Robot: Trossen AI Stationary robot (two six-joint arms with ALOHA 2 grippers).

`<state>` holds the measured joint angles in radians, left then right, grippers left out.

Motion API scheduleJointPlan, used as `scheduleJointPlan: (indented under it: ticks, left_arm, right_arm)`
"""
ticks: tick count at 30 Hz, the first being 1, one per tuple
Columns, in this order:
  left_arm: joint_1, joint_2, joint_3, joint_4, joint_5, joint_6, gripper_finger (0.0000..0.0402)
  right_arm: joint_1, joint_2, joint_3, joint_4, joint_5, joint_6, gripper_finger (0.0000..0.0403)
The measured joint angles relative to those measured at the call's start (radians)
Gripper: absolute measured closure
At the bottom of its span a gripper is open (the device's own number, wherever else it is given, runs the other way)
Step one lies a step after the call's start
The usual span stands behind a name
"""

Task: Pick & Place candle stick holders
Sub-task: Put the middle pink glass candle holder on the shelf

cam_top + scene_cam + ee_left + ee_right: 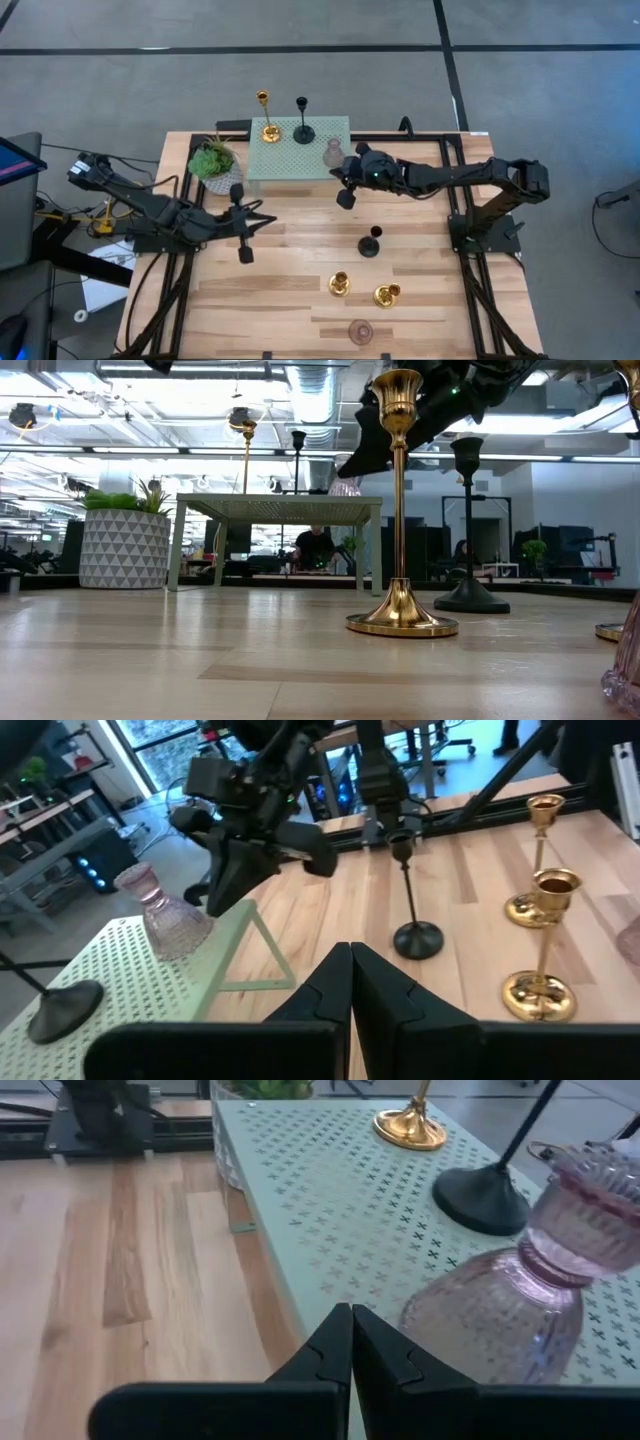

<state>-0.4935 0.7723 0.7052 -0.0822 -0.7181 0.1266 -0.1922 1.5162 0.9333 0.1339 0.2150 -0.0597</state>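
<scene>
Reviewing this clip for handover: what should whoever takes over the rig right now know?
Left gripper: shut, empty, over the table's left middle.
Right gripper: shut, empty, beside the green perforated stand, next to the pink holder.
Done: gold holder, black holder and pink holder stand on the stand.
Left on the table: black holder, two gold holders, second pink holder.

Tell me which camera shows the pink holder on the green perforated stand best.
The right wrist view: the pink holder fills the right part of the frame, standing upright on the green stand. The left wrist view shows it whole but smaller; the high view shows a small top-down blob; the low view barely shows it behind a gripper.
</scene>
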Motion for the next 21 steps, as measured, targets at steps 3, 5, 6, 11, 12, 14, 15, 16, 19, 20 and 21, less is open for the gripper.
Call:
scheduleJointPlan:
  ticks: [3,5,6,11,12,14,15,16,19,20,21]
  left_arm:
    - [-0.015,0.0,0.0,0.0,0.0,-0.002,0.0397]
    - [-0.024,0.0,0.0,0.0,0.0,-0.003,0.0397]
    - [-0.026,0.0,0.0,0.0,0.0,-0.003,0.0396]
    - [-0.032,0.0,0.0,0.001,0.0,-0.003,0.0396]
    - [-0.032,0.0,0.0,0.001,0.0,-0.003,0.0396]
    - [-0.032,0.0,0.0,0.001,0.0,-0.003,0.0397]
    - [-0.032,0.0,0.0,0.001,0.0,-0.003,0.0397]
    - [-0.032,0.0,0.0,0.001,0.0,-0.003,0.0396]
    - [-0.032,0.0,0.0,0.001,0.0,-0.003,0.0395]
    - [-0.032,0.0,0.0,0.001,0.0,-0.004,0.0395]
    - [-0.032,0.0,0.0,0.002,0.0,-0.004,0.0395]
  right_arm:
    - [-0.016,0.005,0.0,0.003,0.0,0.0,0.0403]
    - [-0.027,0.011,-0.001,0.003,0.0,0.0,0.0403]
    - [-0.032,0.011,-0.001,0.004,0.0,0.0,0.0403]
    - [-0.061,0.01,-0.001,0.026,-0.002,0.0,0.0403]
    - [-0.067,0.01,-0.001,0.034,-0.004,0.0,0.0403]
    - [-0.078,0.01,-0.001,0.038,-0.004,0.0,0.0403]
    - [-0.082,0.01,-0.001,0.037,-0.004,0.0,0.0403]
    - [-0.087,0.01,-0.001,0.038,-0.005,0.002,0.0403]
    - [-0.097,0.01,-0.001,0.047,-0.005,0.004,0.0403]
    - [-0.1,0.01,-0.001,0.052,-0.006,0.004,0.0403]
    - [-0.105,0.01,-0.001,0.061,-0.006,0.0,0.0403]
